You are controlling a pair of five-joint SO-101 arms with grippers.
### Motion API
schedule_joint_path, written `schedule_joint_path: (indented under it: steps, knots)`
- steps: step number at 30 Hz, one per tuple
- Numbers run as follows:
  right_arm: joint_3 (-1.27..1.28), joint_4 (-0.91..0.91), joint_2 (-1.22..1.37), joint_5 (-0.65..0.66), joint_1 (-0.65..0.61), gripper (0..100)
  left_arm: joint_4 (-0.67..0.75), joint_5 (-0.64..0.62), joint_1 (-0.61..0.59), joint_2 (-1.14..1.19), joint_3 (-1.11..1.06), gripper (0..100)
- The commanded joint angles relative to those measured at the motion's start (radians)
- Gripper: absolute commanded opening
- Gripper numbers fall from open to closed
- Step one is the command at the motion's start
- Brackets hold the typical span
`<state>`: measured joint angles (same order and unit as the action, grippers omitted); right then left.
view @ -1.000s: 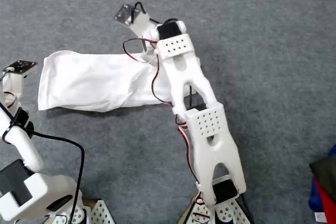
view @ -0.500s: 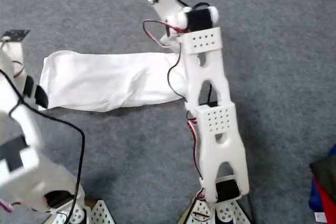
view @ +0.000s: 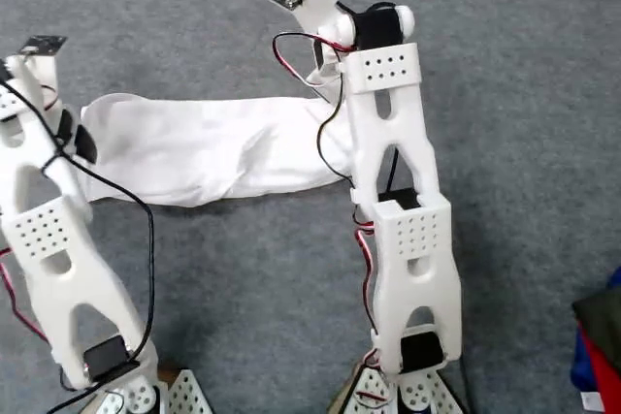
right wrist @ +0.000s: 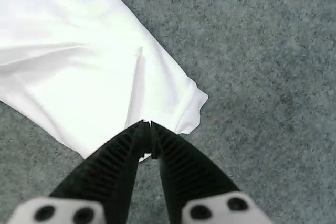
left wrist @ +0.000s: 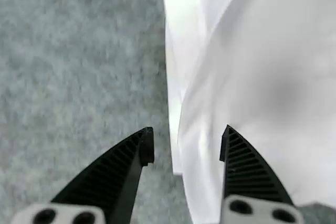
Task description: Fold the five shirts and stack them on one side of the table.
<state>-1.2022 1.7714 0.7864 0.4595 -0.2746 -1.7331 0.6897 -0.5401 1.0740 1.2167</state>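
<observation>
Left claw (left wrist: 188, 130) spread over white shirt (view: 194, 147) edge, right claw (right wrist: 150, 125) pressed together above its other end

Bright, even light glares off the white shirt (left wrist: 262, 51); shadows fall soft.

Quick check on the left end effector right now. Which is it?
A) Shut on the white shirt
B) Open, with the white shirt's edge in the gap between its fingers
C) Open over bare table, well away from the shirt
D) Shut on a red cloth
B: in the left wrist view the left end effector is open, and the edge of the white shirt shows in the gap between its two fingers.
</observation>
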Motion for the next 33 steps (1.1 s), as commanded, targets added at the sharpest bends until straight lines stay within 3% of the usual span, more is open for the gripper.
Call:
schedule_joint_path:
  steps: [1, 14, 21, 27, 33]
  knots:
    - [0.001, 0.015, -0.088, -0.009, 0.013, 0.6, -0.009, -0.006, 0.032, 0.048, 0.117, 22]
    - [0.001, 0.015, -0.094, -0.014, 0.012, 0.6, -0.009, -0.002, 0.052, 0.154, 0.118, 21]
    - [0.002, 0.015, -0.148, -0.014, 0.016, 0.6, -0.011, 0.038, 0.046, 0.157, 0.117, 3]
    - [0.002, 0.015, -0.177, -0.014, 0.018, 0.6, -0.025, 0.064, 0.038, 0.16, 0.115, 3]
    - [0.002, 0.015, -0.177, -0.014, 0.018, 0.6, -0.025, 0.12, -0.058, 0.153, 0.124, 2]
